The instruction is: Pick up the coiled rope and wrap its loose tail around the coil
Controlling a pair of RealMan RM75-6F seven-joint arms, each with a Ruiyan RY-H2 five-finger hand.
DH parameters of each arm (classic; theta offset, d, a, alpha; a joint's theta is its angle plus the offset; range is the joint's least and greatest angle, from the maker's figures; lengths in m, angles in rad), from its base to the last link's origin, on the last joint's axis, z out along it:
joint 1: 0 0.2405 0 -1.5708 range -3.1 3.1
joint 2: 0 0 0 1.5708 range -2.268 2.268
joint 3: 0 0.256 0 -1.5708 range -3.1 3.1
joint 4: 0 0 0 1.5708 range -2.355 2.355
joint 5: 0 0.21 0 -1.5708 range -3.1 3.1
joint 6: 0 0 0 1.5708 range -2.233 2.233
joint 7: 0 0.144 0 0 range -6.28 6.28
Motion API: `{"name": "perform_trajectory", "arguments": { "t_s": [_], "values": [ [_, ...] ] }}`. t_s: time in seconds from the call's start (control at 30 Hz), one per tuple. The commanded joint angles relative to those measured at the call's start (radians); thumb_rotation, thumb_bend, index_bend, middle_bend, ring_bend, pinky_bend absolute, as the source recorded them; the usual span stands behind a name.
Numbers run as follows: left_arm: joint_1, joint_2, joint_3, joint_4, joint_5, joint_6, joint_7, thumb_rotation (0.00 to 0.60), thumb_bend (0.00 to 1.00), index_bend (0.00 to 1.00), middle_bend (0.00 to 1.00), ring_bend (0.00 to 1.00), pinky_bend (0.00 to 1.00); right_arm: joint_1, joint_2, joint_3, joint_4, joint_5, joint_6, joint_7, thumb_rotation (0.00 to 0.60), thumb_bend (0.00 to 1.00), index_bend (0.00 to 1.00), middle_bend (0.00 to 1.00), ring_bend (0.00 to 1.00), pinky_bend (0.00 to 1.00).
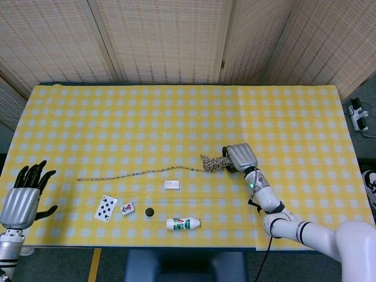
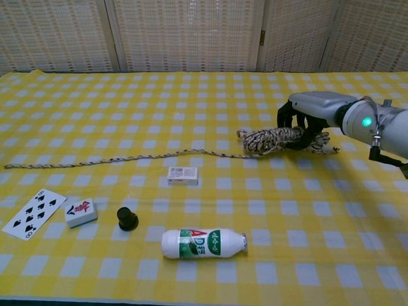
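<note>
The coiled rope (image 1: 212,163) (image 2: 271,138) lies right of the table's middle, speckled beige and dark. My right hand (image 1: 240,157) (image 2: 308,117) grips the coil's right end, fingers curled around it. The loose tail (image 1: 138,172) (image 2: 115,158) runs far to the left across the yellow checked cloth. At the lower left edge of the head view my left hand (image 1: 24,195) hovers with fingers spread and nothing in it; the chest view does not show it.
In front of the tail lie a small white box (image 1: 171,184) (image 2: 182,175), a playing card (image 1: 106,208) (image 2: 33,213), a mahjong tile (image 1: 127,208) (image 2: 81,212), a black knob (image 1: 149,212) (image 2: 127,218) and a white bottle on its side (image 1: 183,223) (image 2: 203,243).
</note>
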Motion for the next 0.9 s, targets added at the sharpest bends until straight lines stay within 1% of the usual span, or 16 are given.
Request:
{"name": "perform_trajectory", "arguments": {
  "t_s": [0.03,0.17,0.27,0.43,0.67,0.77,0.9],
  "values": [
    [-0.053,-0.005,-0.026,0.009,0.001,-0.055,-0.012,0.6,0.15,0.24,0.08,0.1,0.0,-0.02,0.046,0.003,-0.069,-0.038,0.033,0.037,0.6,0.54,0.58,0.51,0.56,0.52],
    [-0.121,-0.026,-0.052,0.026,-0.014,-0.133,-0.045,0.6,0.22,0.31,0.12,0.13,0.01,-0.036,0.083,0.01,-0.133,-0.058,0.053,0.071,0.6,0.55,0.59,0.51,0.57,0.53],
    [-0.172,-0.047,-0.07,0.046,-0.05,-0.206,-0.06,0.6,0.25,0.35,0.15,0.15,0.02,-0.042,0.104,0.014,-0.172,-0.071,0.068,0.085,0.6,0.55,0.59,0.52,0.57,0.53],
    [-0.232,-0.12,-0.093,0.12,-0.12,-0.266,0.022,0.6,0.28,0.4,0.16,0.16,0.04,-0.046,0.13,0.019,-0.223,-0.078,0.093,0.074,0.6,0.55,0.59,0.52,0.57,0.53],
    [-0.266,-0.208,-0.085,0.239,-0.216,-0.327,0.09,0.6,0.28,0.46,0.17,0.16,0.04,-0.046,0.14,0.019,-0.255,-0.061,0.102,0.056,0.6,0.55,0.59,0.52,0.57,0.53],
    [-0.269,-0.237,-0.08,0.281,-0.248,-0.347,0.075,0.6,0.3,0.47,0.17,0.17,0.04,-0.045,0.138,0.018,-0.257,-0.055,0.103,0.054,0.6,0.55,0.59,0.52,0.57,0.53],
    [-0.271,-0.268,-0.072,0.327,-0.256,-0.357,0.045,0.6,0.35,0.49,0.18,0.17,0.04,-0.041,0.133,0.017,-0.258,-0.049,0.105,0.046,0.6,0.55,0.59,0.52,0.57,0.53]
  ]
}}
